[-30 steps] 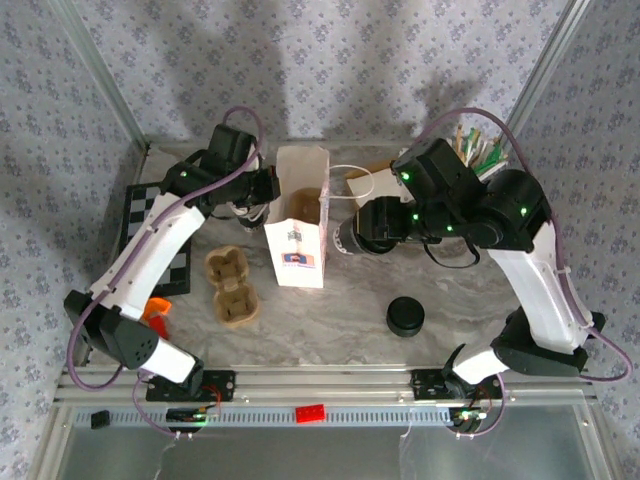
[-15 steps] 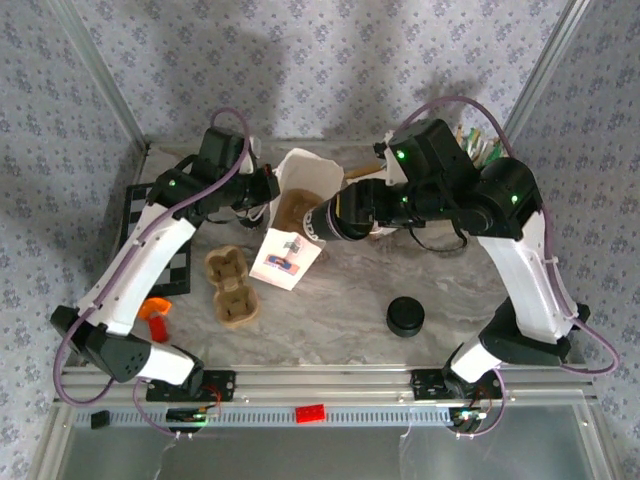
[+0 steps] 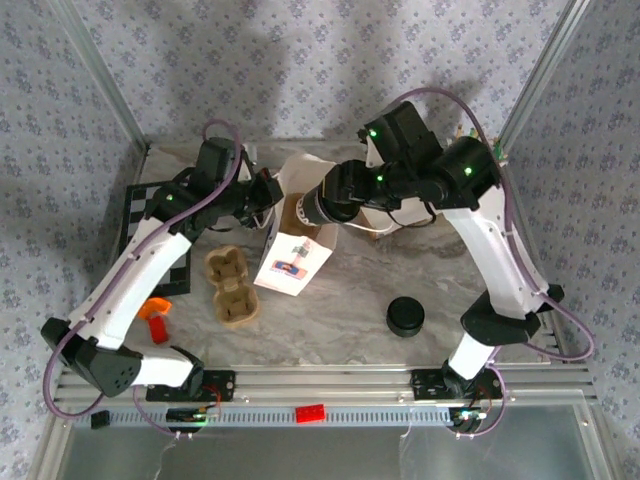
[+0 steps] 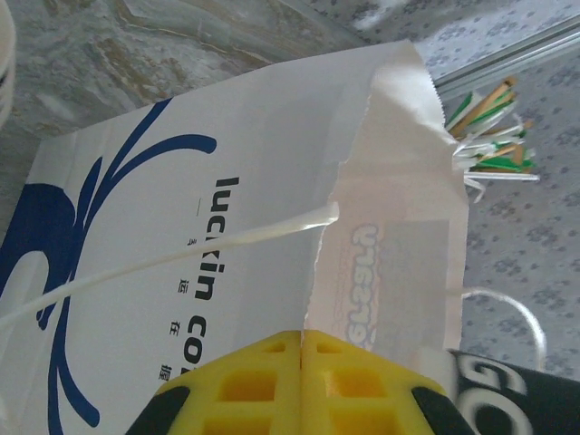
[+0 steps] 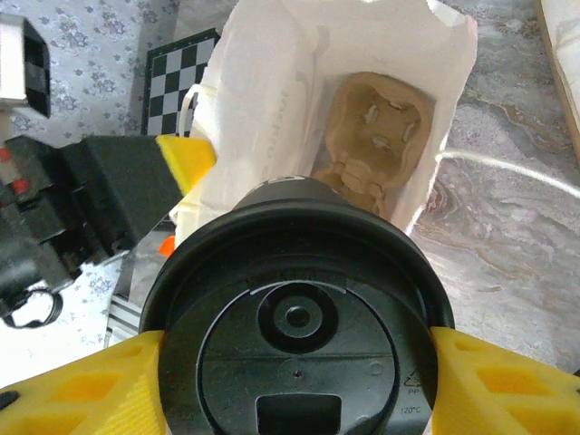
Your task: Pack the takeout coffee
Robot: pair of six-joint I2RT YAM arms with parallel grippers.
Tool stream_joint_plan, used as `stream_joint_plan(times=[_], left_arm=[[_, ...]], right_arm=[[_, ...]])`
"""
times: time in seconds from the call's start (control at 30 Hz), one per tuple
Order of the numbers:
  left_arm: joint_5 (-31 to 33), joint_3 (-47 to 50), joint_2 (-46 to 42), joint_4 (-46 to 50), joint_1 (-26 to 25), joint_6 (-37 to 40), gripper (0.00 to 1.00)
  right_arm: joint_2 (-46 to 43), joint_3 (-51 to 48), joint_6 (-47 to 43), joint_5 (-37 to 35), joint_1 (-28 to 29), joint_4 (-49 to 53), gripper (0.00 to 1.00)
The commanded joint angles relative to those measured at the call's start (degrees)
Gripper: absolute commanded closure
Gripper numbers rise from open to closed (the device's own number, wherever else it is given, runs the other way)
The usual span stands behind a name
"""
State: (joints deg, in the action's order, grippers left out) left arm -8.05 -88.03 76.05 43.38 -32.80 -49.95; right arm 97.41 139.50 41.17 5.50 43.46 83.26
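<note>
Two grips — left jaws on "luckin" bag (image 4: 181, 227), right jaws on black-lidded cup (image 5: 299, 353).

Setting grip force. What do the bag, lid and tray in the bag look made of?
Bag: thin white paper, matte; ragged torn edge, creases, printed logo.
Lid on the cup: black plastic, slight sheen; moulded sip hole and recycling mark.
Tray: probably brown moulded pulp; rough, fibrous, matte.
</note>
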Motion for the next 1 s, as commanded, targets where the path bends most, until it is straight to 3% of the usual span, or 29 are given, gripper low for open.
stream_joint_plan(times=[0.0, 0.23, 0.57, 0.77, 0.97], left_arm=[[-1.16, 0.68, -1.85, -5.86, -1.22, -5.31, 1.00], [0.45, 4.68, -2.74, -13.61, -5.53, -14.34, 1.00], [9.57, 11.95, -5.54, -18.53, -11.38, -20.66, 1.00], [10.01, 16.31, -6.79, -22.70, -12.26, -23.91, 1.00], [9.78, 16.79, -7.49, -20.60, -12.17, -23.62, 1.00]], right_arm=[[0.86, 2.62, 0.65, -1.11, -0.24, 2.25, 0.42], [3.48, 3.38, 0.19, -3.28, -0.14, 7.07, 0.43], [7.79, 3.32, -0.94, -8.31, 0.51, 14.25, 0.43], [11.18, 3.66, -1.18, -10.27, 2.41, 15.85, 0.43], [14.22, 4.53, -1.20, -11.36, 3.49, 18.23, 0.44]])
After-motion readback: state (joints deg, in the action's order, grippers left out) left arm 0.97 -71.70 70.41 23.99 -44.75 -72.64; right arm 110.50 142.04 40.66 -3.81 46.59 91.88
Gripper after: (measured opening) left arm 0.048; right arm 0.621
